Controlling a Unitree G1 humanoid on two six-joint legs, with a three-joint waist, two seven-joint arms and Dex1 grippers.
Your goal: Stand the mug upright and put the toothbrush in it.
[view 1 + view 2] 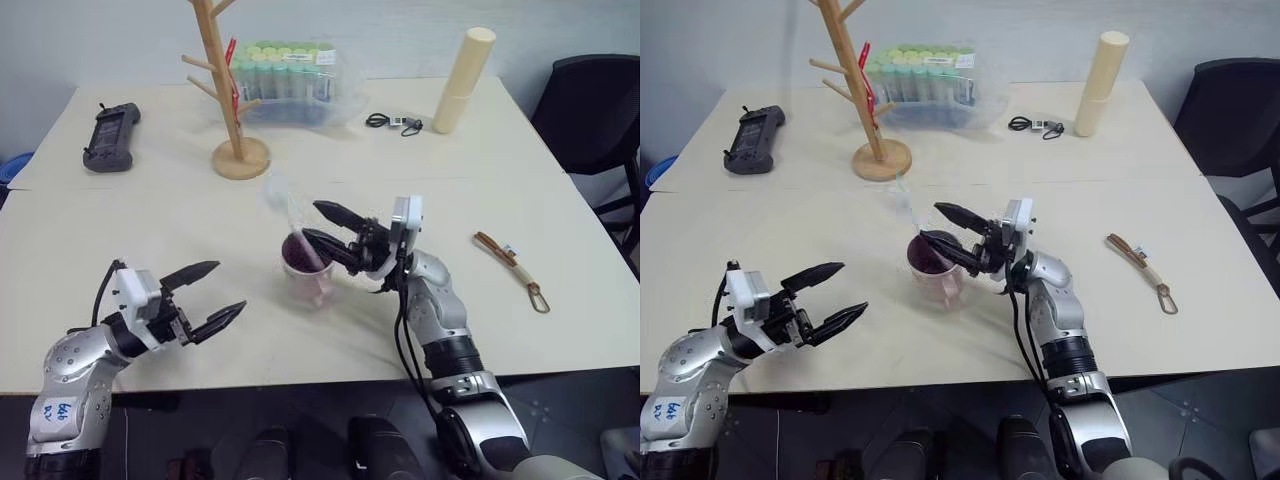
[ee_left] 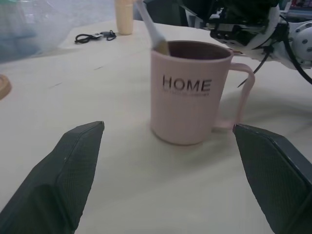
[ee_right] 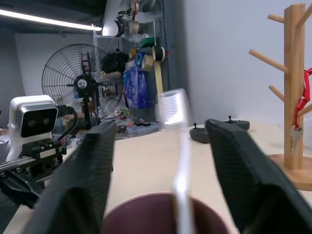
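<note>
Toothbrush (image 2: 148,24) stands in the upright mug (image 2: 187,92) mid-frame, my right gripper (image 1: 322,224) jaws spread around it, left gripper (image 1: 218,292) jaws wide open; next I'd back away cleanly.

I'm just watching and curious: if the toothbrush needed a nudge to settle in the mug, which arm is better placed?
Probably the right. The right gripper is open right over the mug, its fingers either side of the toothbrush. The left gripper is open too, but off to the side.

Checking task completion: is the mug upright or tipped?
Upright. The mug stands on its base on the table, mouth up, with the toothbrush leaning inside it.
</note>
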